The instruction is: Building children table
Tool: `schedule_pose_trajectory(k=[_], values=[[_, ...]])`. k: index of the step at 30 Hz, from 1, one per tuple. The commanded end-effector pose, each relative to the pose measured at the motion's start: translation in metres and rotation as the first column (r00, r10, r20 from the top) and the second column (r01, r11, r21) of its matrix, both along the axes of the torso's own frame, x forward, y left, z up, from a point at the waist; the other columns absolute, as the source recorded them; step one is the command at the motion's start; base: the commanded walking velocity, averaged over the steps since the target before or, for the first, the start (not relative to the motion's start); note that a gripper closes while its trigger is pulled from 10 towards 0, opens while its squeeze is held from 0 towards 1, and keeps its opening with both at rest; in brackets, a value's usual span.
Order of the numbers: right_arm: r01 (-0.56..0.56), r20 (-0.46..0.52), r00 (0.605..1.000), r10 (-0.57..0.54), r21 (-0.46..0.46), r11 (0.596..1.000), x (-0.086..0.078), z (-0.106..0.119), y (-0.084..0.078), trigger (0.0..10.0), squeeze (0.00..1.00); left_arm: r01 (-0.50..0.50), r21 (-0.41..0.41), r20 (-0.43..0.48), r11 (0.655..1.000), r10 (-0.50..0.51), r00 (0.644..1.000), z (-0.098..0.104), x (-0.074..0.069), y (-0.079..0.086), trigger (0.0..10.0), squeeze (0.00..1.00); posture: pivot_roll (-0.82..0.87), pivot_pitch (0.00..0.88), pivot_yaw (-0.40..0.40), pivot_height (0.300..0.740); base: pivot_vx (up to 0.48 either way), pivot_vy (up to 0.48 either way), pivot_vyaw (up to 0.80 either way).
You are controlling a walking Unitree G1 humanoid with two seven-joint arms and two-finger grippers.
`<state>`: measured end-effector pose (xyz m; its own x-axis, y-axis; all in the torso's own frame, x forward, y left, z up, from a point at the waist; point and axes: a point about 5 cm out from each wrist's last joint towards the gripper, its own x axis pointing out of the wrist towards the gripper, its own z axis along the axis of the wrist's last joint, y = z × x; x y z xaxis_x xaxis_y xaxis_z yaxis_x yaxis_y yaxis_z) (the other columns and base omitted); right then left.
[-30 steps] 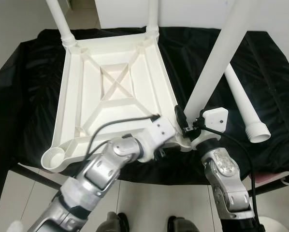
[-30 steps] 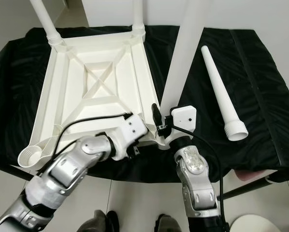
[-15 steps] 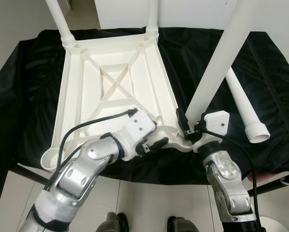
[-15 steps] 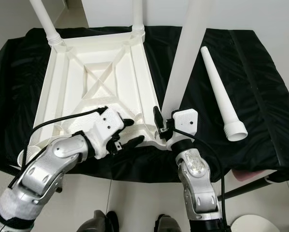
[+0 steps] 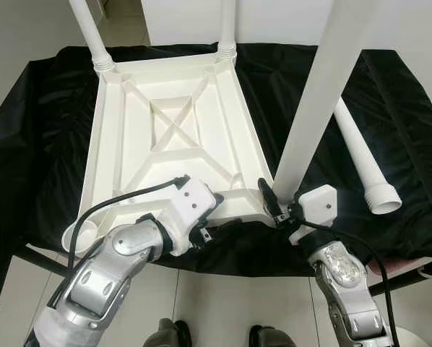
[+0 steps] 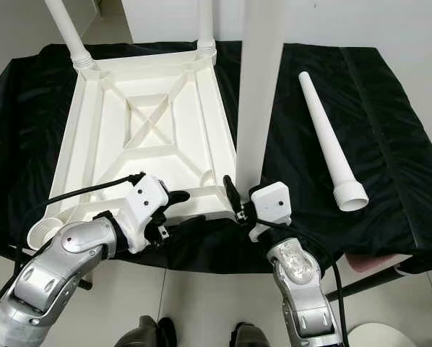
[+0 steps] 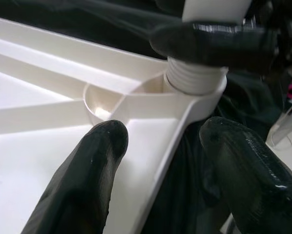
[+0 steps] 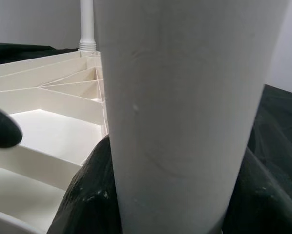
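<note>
Tabletop (image 5: 174, 137), white plastic and turned underside up, lies on a black cloth (image 5: 42, 108) draped over the worktop, two fitted legs at its far corners cut off by the top of the frame. The upper end of the third leg (image 5: 313, 94) also runs out of view, and its seating in the near right corner socket is partly hidden behind the right end effector (image 5: 274, 206), whose fingers are clenched around its base. In the left wrist view the leg's threaded end sits at the socket mouth. The left end effector (image 5: 216, 219) straddles the tabletop's near rim, fingers spread and gripping nothing. A fourth leg (image 5: 360, 155) lies loose on the cloth to the right. Compared with a second ago, the held leg stands closer to upright, and the left end effector has shifted left along the rim.
</note>
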<state>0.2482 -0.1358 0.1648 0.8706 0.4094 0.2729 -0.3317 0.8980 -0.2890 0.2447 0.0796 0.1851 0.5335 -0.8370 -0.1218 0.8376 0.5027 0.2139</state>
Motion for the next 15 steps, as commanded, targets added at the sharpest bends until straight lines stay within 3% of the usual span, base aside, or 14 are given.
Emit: schedule_pose_trajectory(k=[1, 6, 9, 15], values=[[-0.013, -0.094, 0.996, 0.008, -0.048, 0.999, 0.000, -0.021, -0.003, 10.0, 0.00, 0.029, 0.004, -0.026, 1.000, -0.029, 0.999, -0.002, -0.004, 0.002, 10.0, 0.00, -0.15, 0.153, 0.072, 0.740, 0.000, 0.000, 0.00], [-0.040, -0.096, 0.995, 0.033, -0.065, 0.997, 0.002, -0.024, -0.004, 10.0, 0.00, 0.033, 0.006, -0.028, 0.999, -0.033, 0.999, -0.001, -0.006, 0.003, 10.0, 0.00, -0.15, 0.151, 0.076, 0.740, 0.000, 0.000, 0.00], [-0.110, -0.122, 0.987, 0.100, -0.083, 0.990, 0.003, -0.028, -0.003, 10.0, 0.00, 0.038, 0.009, -0.028, 0.999, -0.037, 0.999, 0.000, -0.006, 0.005, 10.0, 0.00, -0.15, 0.153, 0.084, 0.740, 0.000, 0.000, 0.00], [-0.140, -0.174, 0.976, 0.130, -0.043, 0.989, 0.009, -0.032, -0.008, 10.0, 0.00, 0.036, 0.005, -0.020, 0.999, -0.036, 0.999, 0.004, -0.005, 0.005, 10.0, 0.00, -0.15, 0.158, 0.080, 0.740, 0.000, 0.000, 0.00]])
